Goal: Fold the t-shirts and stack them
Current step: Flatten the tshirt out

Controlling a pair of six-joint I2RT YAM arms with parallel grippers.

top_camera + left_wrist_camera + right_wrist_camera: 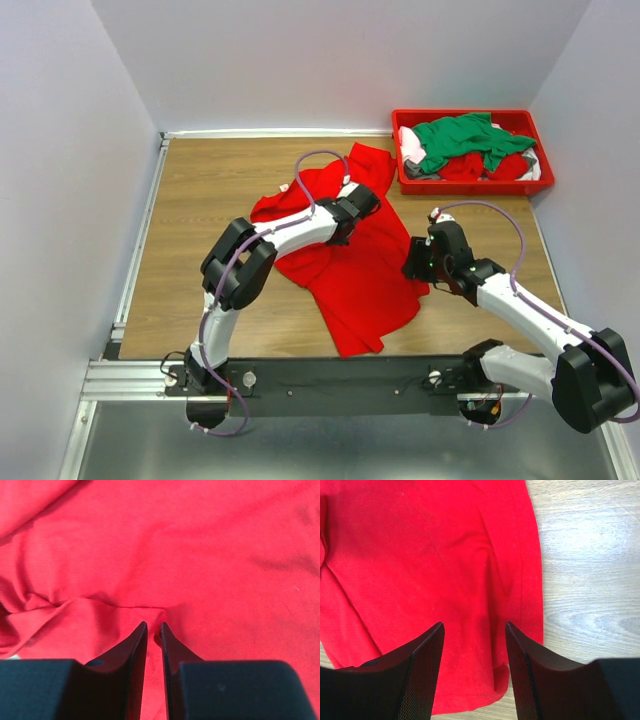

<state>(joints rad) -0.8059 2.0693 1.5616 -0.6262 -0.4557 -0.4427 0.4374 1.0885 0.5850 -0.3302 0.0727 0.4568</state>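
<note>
A bright red t-shirt point(360, 275) lies spread and crumpled on the wooden table point(210, 190). My left gripper point(362, 202) sits on the shirt's upper part. In the left wrist view the red t-shirt point(210, 555) fills the frame, and the left gripper point(153, 625) is shut on a pinched fold of it, with cloth running between the fingers. My right gripper point(416, 264) hovers at the shirt's right edge. In the right wrist view the right gripper point(474, 625) stands open over the hemmed edge of the red t-shirt point(420, 555), holding nothing.
A red plastic bin point(466, 115) stands at the back right, holding a green t-shirt point(462, 140) on top of red and white ones. White walls close in the table on three sides. Bare wood point(590, 580) lies right of the shirt's edge.
</note>
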